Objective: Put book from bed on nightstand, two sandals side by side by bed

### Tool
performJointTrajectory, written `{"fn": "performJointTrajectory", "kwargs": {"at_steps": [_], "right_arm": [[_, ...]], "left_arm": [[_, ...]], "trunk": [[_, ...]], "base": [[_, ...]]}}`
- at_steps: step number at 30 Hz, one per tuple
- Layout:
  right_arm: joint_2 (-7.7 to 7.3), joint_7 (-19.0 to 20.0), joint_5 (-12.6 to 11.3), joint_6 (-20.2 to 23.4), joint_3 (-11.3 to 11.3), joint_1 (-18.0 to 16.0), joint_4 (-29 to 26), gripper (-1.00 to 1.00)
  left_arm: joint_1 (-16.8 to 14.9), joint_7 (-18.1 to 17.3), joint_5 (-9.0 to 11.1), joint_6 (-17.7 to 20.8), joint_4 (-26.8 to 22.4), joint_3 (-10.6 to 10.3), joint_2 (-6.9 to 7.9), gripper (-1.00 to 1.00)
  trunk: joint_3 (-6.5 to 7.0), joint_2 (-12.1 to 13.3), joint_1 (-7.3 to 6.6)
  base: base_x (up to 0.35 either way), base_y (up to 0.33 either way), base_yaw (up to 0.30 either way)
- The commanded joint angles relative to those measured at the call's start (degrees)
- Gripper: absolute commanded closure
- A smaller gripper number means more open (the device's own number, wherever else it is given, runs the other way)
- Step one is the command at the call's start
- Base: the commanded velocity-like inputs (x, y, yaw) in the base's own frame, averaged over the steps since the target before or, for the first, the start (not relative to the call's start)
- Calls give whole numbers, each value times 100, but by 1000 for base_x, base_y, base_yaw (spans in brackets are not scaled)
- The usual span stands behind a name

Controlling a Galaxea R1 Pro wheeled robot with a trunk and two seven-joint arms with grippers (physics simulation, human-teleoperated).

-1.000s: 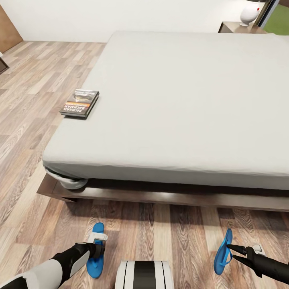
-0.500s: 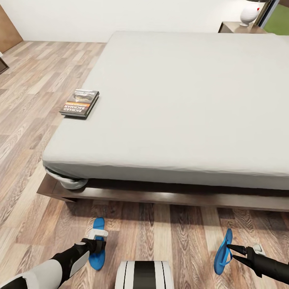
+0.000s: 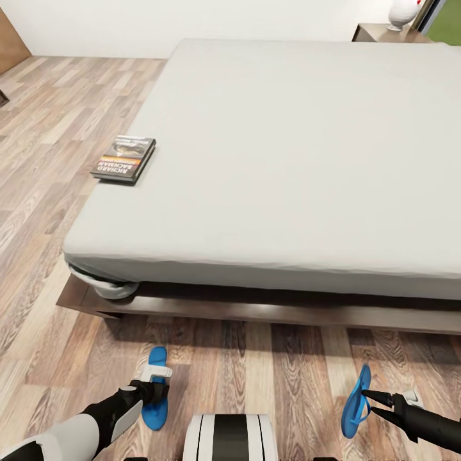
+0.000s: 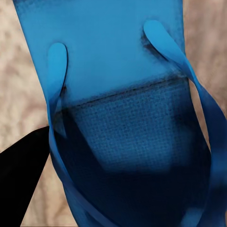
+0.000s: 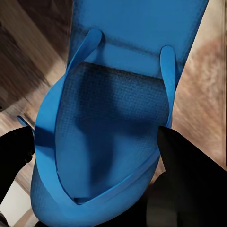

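Note:
The book [image 3: 123,159] lies flat near the left edge of the bed [image 3: 288,147], its cover up. On the plank floor in front of the bed's foot, my left gripper [image 3: 155,388] is shut on one blue sandal [image 3: 151,415], which lies along the floor. In the left wrist view that sandal [image 4: 118,71] is very close, with one dark finger [image 4: 23,175] beside it. Far to the right, my right gripper [image 3: 366,395] is shut on the other sandal [image 3: 351,410], which stands tilted on its edge. Dark fingers [image 5: 189,175] flank this sandal [image 5: 113,118] in the right wrist view.
The bed's dark wooden frame [image 3: 256,312] juts out low beyond the sandals. A nightstand [image 3: 378,32] with a white lamp [image 3: 404,11] stands at the far right corner. Bare plank floor [image 3: 45,192] runs along the bed's left side. My base [image 3: 230,438] is between the arms.
The left gripper shifted its sandal a little toward the bed a second ago and has held still since. The head view has since shifted slightly. The right arm and sandal have not moved.

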Motion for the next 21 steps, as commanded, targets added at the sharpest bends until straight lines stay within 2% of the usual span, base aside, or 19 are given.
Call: {"fn": "performJointTrajectory", "kwargs": {"at_steps": [1,14,21], "right_arm": [[0,9,-14,37,-17,-3,2,100],[0,10,-14,37,-18,-3,2,100],[0,8,-14,37,-17,-3,2,100]], "left_arm": [[-2,49,43,26,-25,-47,8,100],[-2,49,46,26,-26,-46,8,100],[-2,49,45,26,-26,-46,8,100]], "trunk": [[-26,-3,1],[-314,-20,35],[-314,-20,35]], "base": [[0,0,0],[0,0,0],[0,0,0]]}}
